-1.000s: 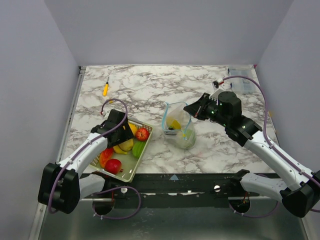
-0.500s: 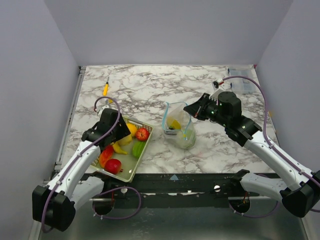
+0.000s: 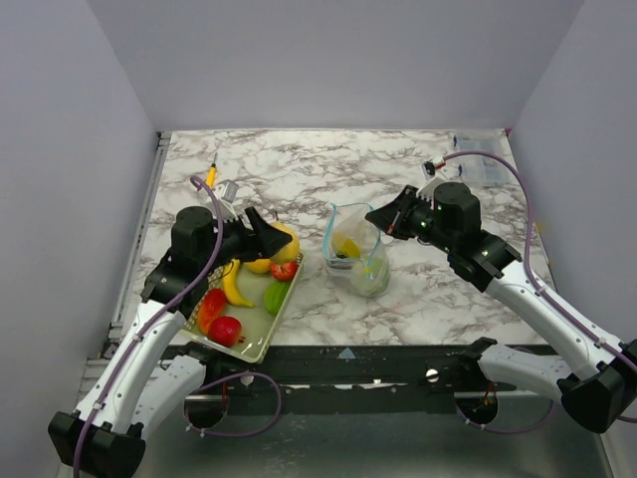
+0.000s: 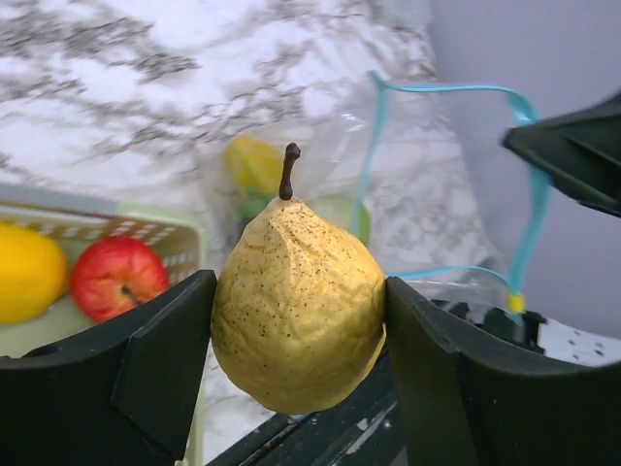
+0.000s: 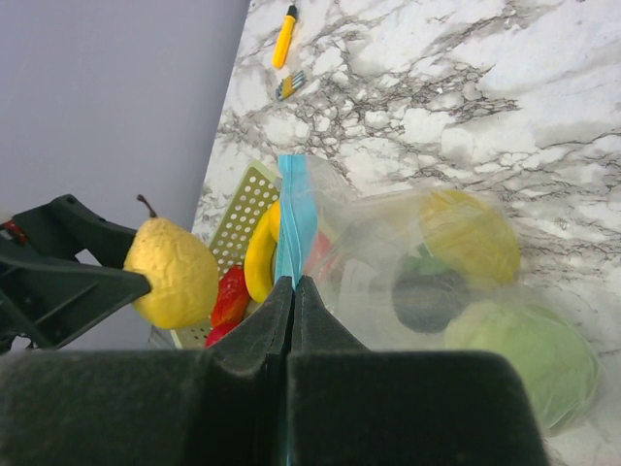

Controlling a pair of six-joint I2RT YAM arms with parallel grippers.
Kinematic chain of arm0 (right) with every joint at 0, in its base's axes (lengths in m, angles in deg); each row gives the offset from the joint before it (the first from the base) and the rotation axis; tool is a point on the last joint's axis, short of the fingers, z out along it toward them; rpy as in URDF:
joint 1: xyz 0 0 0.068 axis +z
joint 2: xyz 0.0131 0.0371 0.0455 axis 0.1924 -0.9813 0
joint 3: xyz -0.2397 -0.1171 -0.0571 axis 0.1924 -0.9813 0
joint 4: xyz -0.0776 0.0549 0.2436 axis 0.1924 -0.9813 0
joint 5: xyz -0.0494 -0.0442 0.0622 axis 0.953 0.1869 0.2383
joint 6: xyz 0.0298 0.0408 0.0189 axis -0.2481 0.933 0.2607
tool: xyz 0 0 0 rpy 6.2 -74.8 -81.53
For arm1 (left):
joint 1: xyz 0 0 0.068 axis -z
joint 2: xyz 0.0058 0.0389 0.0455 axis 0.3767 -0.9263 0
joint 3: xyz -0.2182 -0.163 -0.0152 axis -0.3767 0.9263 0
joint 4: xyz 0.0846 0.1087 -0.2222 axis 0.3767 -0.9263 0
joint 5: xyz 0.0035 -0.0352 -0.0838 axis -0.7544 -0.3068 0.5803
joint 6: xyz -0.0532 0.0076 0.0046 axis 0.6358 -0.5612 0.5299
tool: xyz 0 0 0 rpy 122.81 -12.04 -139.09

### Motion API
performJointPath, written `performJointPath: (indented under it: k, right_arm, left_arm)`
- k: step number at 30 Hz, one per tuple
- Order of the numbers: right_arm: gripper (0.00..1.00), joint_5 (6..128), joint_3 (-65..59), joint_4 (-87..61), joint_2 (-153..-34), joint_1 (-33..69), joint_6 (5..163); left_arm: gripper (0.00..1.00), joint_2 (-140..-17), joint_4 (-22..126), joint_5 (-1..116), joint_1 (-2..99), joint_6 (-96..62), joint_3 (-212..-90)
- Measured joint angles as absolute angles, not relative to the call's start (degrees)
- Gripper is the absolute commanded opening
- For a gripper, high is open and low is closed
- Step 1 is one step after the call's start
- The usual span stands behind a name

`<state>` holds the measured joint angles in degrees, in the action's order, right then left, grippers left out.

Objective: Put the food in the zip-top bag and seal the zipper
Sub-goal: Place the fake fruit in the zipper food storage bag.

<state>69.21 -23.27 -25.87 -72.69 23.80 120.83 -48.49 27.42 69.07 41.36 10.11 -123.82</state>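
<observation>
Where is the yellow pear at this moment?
In the top view the pear is left of centre, held in the left gripper over the far right end of the basket, with the zip-top bag to its right.

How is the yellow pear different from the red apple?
The pear is yellow and speckled; the apple is shiny red. The pear is tall and narrows to its stem; the apple is round. The pear is held in the air by the left gripper; the apple lies in the green basket. Both are toy fruits with stems, and neither is in the bag.
</observation>
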Motion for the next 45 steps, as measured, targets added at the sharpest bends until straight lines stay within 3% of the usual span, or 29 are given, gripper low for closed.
performJointPath:
  k: [8, 21, 27, 31, 45]
  right_arm:
    - [0.01, 69.21, -23.27, -25.87, -72.69, 23.8, 120.83]
    - [0.01, 69.24, -23.27, -25.98, -72.48, 23.8, 120.83]
    - [0.01, 69.26, -23.27, -26.41, -72.04, 23.8, 120.81]
    - [0.01, 69.24, -23.27, -26.65, -72.04, 23.8, 120.81]
    - [0.01, 69.26, -23.27, -26.74, -72.06, 23.8, 120.79]
  left_arm:
    - [0.54, -50.44, 41.15, 79.61, 47.21, 11.66, -124.76]
    - [0.6, -63.79, 46.64, 79.43, 56.96, 11.42, -132.95]
    - [0.77, -69.21, 46.9, 77.81, 58.8, 10.27, -135.88]
    - [0.94, -72.05, 45.85, 76.52, 59.47, 9.61, -138.37]
    - [0.89, -72.75, 37.46, 72.48, 60.52, 4.71, -140.82]
